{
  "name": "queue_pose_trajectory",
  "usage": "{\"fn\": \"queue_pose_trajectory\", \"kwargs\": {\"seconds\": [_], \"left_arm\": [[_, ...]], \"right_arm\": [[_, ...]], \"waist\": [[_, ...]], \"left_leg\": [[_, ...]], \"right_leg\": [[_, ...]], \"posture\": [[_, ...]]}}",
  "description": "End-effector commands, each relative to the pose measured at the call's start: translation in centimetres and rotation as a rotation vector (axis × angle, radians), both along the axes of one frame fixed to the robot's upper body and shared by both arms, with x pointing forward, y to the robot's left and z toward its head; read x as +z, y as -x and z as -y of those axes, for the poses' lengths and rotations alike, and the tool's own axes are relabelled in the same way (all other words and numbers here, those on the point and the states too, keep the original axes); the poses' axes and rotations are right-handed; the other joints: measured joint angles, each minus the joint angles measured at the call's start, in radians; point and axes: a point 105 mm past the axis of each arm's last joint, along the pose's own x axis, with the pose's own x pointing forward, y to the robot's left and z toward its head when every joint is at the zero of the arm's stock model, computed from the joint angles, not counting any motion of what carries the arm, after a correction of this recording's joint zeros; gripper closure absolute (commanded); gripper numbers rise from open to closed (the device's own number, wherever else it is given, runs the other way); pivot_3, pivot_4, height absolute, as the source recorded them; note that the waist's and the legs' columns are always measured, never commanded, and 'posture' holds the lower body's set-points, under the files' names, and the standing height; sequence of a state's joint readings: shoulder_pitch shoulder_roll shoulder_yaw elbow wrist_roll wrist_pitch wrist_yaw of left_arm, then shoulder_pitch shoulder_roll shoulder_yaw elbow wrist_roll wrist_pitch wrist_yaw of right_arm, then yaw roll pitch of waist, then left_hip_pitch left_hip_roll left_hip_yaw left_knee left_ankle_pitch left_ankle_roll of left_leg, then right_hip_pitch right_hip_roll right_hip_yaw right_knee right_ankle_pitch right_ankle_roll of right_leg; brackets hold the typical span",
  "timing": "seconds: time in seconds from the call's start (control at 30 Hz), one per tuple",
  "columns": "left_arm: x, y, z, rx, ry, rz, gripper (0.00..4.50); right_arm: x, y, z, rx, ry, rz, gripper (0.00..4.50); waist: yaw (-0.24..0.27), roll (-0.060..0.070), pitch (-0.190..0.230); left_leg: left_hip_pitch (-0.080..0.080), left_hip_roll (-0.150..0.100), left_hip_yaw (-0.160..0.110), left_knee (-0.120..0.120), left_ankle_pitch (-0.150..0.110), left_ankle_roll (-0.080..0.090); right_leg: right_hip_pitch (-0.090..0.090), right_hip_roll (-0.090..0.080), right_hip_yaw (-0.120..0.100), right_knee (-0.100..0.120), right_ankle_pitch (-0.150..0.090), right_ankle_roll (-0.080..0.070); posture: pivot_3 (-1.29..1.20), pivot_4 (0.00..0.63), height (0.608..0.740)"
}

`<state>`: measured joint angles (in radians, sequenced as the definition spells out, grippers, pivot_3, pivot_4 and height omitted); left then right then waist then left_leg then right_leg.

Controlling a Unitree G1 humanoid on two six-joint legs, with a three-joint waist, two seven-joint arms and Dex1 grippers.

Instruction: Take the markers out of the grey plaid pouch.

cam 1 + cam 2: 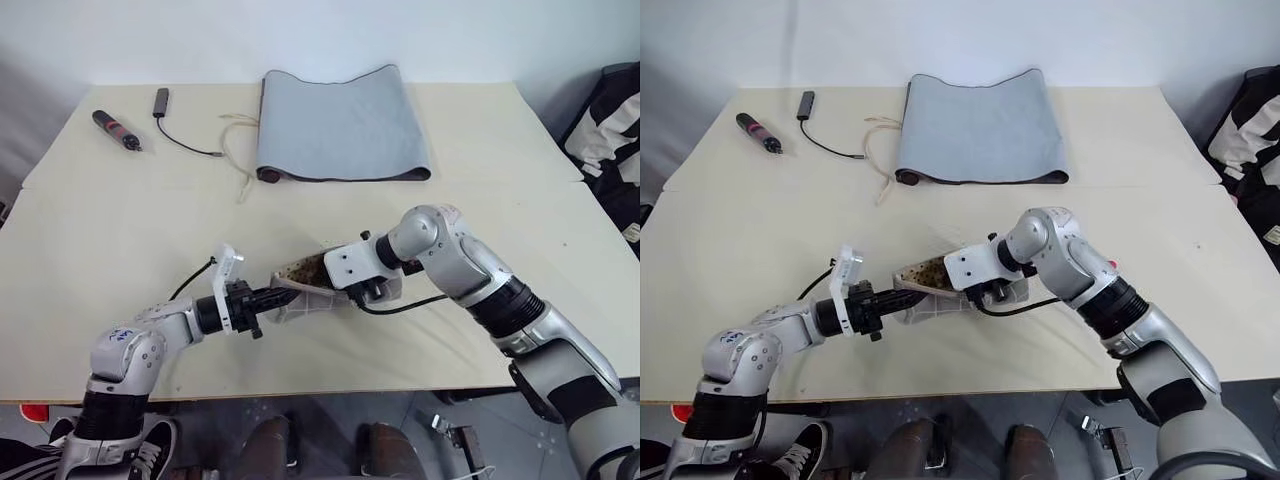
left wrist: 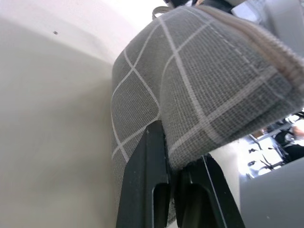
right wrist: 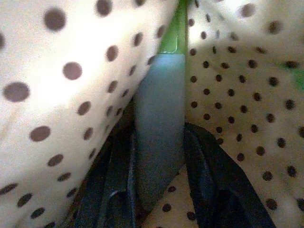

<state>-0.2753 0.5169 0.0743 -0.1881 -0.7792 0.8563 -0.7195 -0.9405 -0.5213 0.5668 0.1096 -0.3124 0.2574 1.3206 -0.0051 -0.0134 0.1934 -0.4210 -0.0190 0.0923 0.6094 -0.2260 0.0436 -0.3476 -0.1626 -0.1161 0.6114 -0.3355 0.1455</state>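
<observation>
No readable text, label, brand, number or sign stands on anything in these views. The grey plaid fabric pouch [image 2: 199, 80] with thin white grid lines bears only its woven pattern, and its tan lining only dark dots. A small blue mark on the left arm's grey shoulder housing [image 1: 122, 336] may be a logo, but it is too small to read.

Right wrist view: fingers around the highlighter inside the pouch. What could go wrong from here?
1. The right gripper straddles the pale highlighter low on its body; it may slip on the pull.
2. The dotted lining presses close, so a finger could pinch fabric.
3. The left gripper pinches only one edge of the grey plaid pouch, which could tug free.
</observation>
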Motion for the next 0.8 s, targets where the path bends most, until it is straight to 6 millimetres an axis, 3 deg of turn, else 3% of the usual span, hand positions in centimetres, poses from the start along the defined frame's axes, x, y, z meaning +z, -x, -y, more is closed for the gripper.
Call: {"fn": "queue_pose_trajectory", "kwargs": {"seconds": [0.03,0.2,0.33,0.47,0.67,0.8], "left_arm": [[1.3,0.8,0.6,-0.059,-0.007,0.048,4.50],[1.5,-0.4,0.7,-0.019,-0.141,0.200,4.50],[3.4,-2.4,0.5,0.065,-0.236,0.405,4.50],[5.4,-3.8,0.3,0.096,-0.409,0.695,4.50],[4.8,-5.5,0.1,0.194,-0.552,0.824,4.50],[4.4,-5.8,-0.4,0.233,-0.600,0.853,4.50]], "right_arm": [[2.4,-1.3,1.0,-0.100,-0.122,0.067,3.47],[2.9,-1.0,1.6,-0.156,-0.247,0.009,3.47],[4.0,-2.9,3.0,-0.250,-0.327,0.098,3.47],[4.9,-3.9,1.4,-0.302,-0.532,0.115,3.47],[4.0,-3.1,-1.3,-0.292,-0.639,0.062,3.47],[4.8,-3.6,0.0,-0.300,-0.589,0.146,3.47]], "waist": [[0.000,0.000,0.000],[0.002,0.000,0.000],[0.002,0.000,0.000],[0.000,0.000,0.000],[-0.004,0.000,0.000],[0.001,0.000,0.000]], "left_leg": [[0.000,0.000,0.000,0.000,0.000,0.000],[-0.001,-0.001,0.000,-0.001,0.000,0.000],[-0.001,-0.001,0.001,-0.001,0.000,0.000],[-0.001,-0.001,0.001,-0.003,0.000,0.000],[-0.001,0.001,0.004,-0.011,0.003,0.000],[-0.003,0.001,0.004,-0.011,0.006,0.005]], "right_leg": [[0.000,0.000,0.000,0.000,0.000,0.000],[0.000,0.000,-0.001,-0.001,0.000,0.000],[0.000,0.000,0.000,-0.001,0.000,0.000],[-0.002,0.001,0.000,-0.001,0.000,0.000],[-0.005,0.004,-0.002,0.001,0.001,-0.001],[-0.006,0.004,-0.004,0.000,0.001,-0.001]], "posture": [[0.00,0.150,0.740],[0.00,0.150,0.740],[0.00,0.150,0.740],[0.00,0.150,0.740],[0.00,0.150,0.740],[0.00,0.150,0.740]]}}
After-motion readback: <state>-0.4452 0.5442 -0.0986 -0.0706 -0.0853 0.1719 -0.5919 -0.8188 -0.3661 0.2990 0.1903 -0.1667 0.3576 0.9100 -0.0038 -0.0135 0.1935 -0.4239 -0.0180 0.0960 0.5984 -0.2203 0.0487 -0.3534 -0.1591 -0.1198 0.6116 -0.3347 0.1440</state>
